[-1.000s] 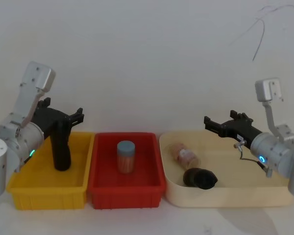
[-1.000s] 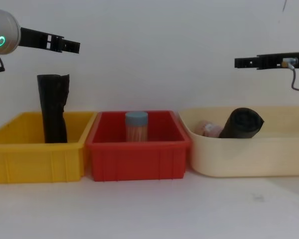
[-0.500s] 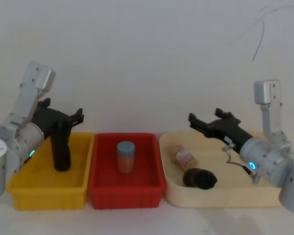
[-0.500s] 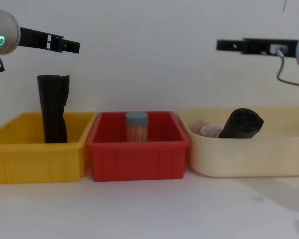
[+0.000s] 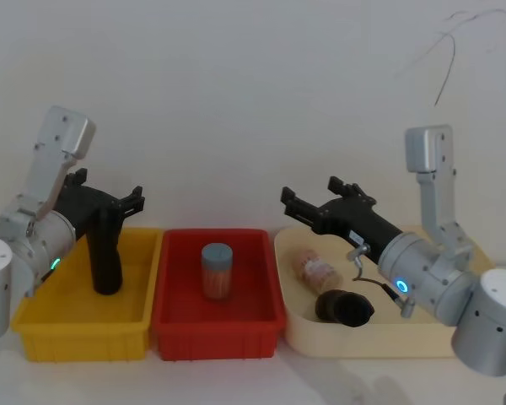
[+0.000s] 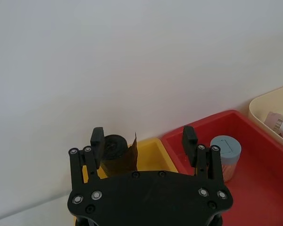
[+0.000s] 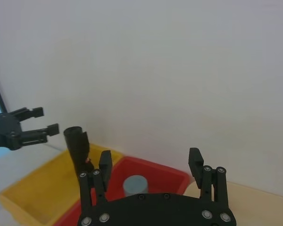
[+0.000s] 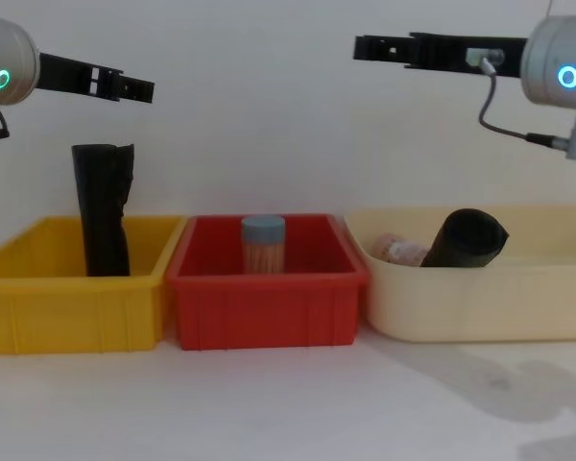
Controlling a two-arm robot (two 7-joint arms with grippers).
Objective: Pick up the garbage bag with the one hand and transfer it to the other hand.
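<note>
**Wrong-roll risk with both tools empty**

Far left: left tool [image 5: 137, 197], jaws apart and holding nothing, poised above the yellow bin [image 5: 34, 316], just beside the top of the ragged roll [image 5: 106, 253] standing upright there. Middle: red bin [image 5: 173, 321] with a blue-capped jar [image 5: 217, 270]. Right: beige tub [image 5: 388, 337], with a pinkish packet [image 5: 318, 270] and, lying on its side near the front wall, the garbage bag [image 5: 344, 307]. Above the gap between red bin and tub: right tool [image 8: 363, 46], jaws likewise apart and empty, high and well clear of the bag.

Likely trouble:
- Closing on the ragged roll by mistake, with the left tool right next to it and both rolls black.
- Long reach across the red bin to the tub, with a fair chance of clipping the jar or the right arm hanging over that path.
- Bag lying low against the tub wall, so little room for the fingers; probably a slipping, rolling grasp.

Differences between views:
- Chest view: torn flap at the upright roll's top and the bag's smooth round end, plus both tools' height over the surface [image 8: 269, 403]; jaw gaps hidden edge-on.
- Wrist views: jaw gaps plain.
- Head view: the bag's place within the tub.
- Label band: impossible to make out anywhere.
</note>
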